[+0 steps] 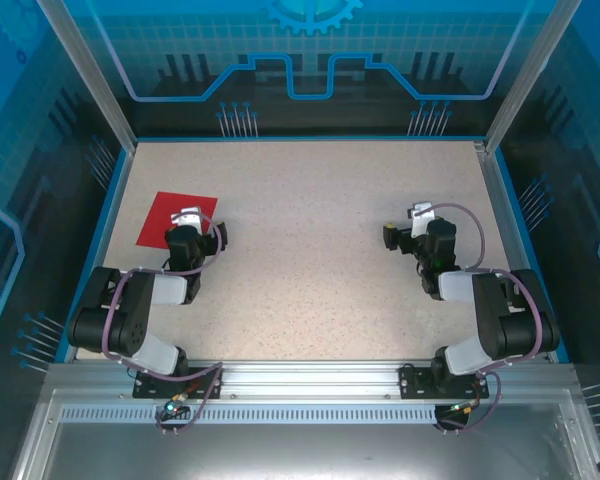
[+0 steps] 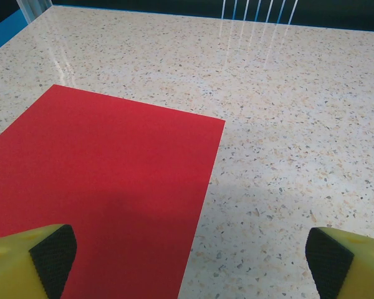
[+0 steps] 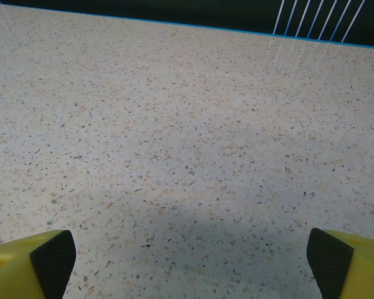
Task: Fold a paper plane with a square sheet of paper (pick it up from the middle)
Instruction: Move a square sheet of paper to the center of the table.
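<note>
Speckled tabletop (image 1: 310,200) bears the square sheet of paper (image 2: 100,187) flat at ten o'clock. My left pincer (image 2: 191,260), spread wide, straddles its three o'clock edge; my right pincer (image 3: 187,261), also spread, hangs well apart. Closing off-centre may skid or crumple the thin sheet.

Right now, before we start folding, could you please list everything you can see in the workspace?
square sheet of paper: one, bright red, lying flat and unfolded at the table's far left.
table: one, speckled beige, blue-edged, under both arms.
enclosure walls: blue patterned panels around the table.
metal rail: one, silver, along the near edge, carrying the arm bases.
left arm: one, black and grey, reaching towards the sheet.
right arm: one, black and grey, over bare table on the right.
left gripper: yellow fingers with black pads, open, over an edge of the sheet.
right gripper: same colours, open, over bare table.
</note>
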